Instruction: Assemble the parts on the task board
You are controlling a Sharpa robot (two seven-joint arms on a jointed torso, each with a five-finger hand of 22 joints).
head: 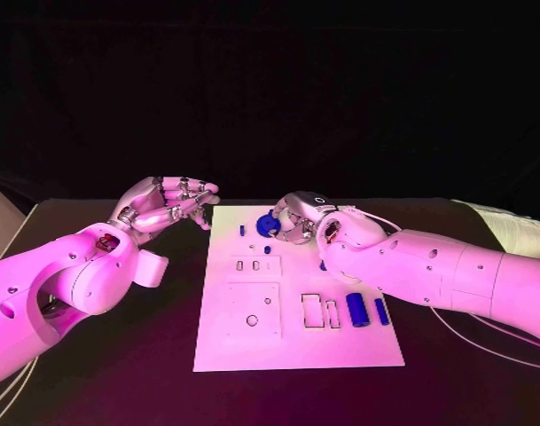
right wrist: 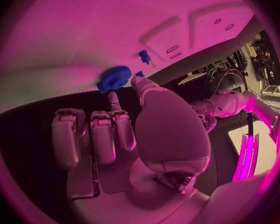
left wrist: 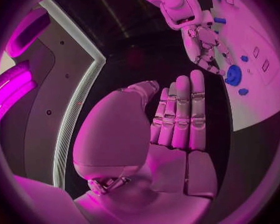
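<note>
Centrally, task board [head: 298,342] carries blue parts [head: 358,310].

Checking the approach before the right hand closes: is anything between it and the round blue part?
Nothing visible. The right hand sits right beside the round blue part on the task board, fingers reaching toward it.

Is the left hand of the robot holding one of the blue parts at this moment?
No, the left hand holds nothing; its fingers are straight and empty, off the task board.
</note>
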